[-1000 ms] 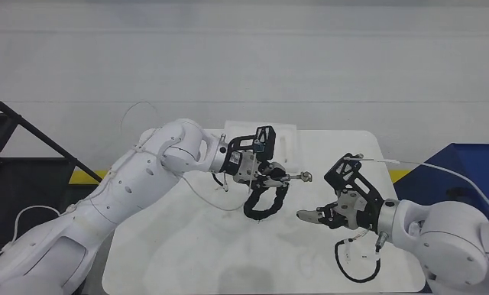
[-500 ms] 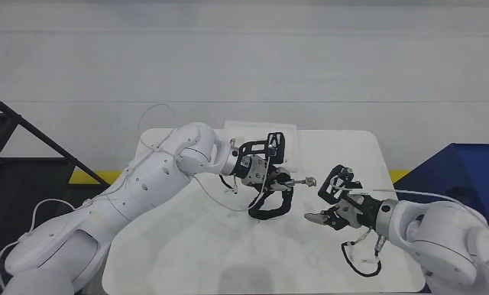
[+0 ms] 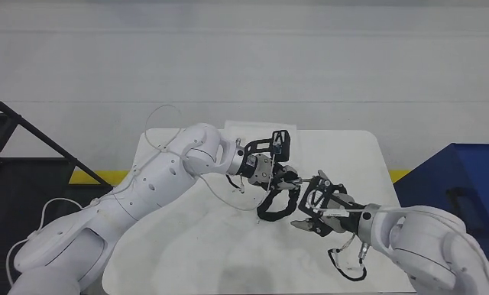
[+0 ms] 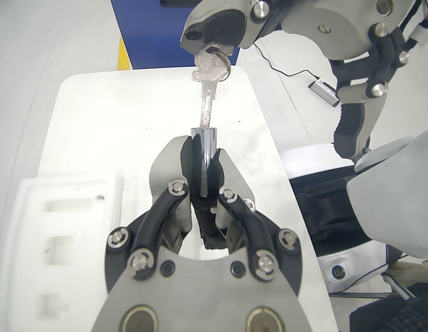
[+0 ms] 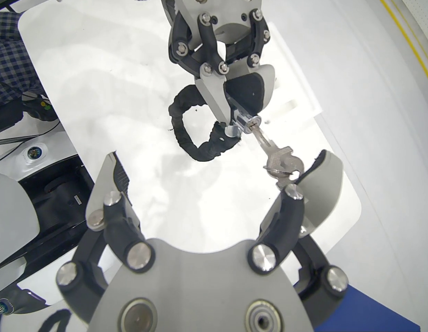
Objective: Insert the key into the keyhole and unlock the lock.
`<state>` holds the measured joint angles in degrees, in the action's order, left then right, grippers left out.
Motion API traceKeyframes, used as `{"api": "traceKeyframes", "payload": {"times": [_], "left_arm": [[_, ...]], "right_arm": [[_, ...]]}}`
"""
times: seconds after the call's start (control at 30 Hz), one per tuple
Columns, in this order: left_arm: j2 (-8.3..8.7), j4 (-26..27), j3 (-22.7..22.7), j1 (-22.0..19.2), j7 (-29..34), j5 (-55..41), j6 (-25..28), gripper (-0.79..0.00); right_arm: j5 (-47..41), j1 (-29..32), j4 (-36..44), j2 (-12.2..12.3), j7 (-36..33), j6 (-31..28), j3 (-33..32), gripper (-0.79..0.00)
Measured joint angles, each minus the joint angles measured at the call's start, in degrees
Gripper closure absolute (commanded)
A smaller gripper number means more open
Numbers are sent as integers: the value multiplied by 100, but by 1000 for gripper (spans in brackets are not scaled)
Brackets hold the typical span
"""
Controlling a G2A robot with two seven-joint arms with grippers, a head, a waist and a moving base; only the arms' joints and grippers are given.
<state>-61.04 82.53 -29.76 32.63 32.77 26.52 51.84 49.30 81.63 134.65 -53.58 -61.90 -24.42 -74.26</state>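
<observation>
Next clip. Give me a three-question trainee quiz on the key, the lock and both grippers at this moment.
1. True or false: the blade of the silver metal key sits in the keyhole of the chrome cylinder lock.
2. Which gripper is shut on the lock? A) left gripper B) right gripper C) neither
3. Fill in: the right gripper's jaws stand ___, with the key's head between them.
Key: 1 true; 2 A; 3 open.

White arms (image 3: 153, 196), grey black-linked pincers (image 4: 201, 153)
</observation>
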Motion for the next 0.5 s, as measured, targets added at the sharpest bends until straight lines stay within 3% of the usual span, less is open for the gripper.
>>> {"api": "traceKeyframes", "payload": {"times": [0.5], "left_arm": [[-194, -195, 46, -89, -9, 12, 224, 0]], "right_arm": [[-281, -393, -109, 2, -326, 238, 217, -785]]}}
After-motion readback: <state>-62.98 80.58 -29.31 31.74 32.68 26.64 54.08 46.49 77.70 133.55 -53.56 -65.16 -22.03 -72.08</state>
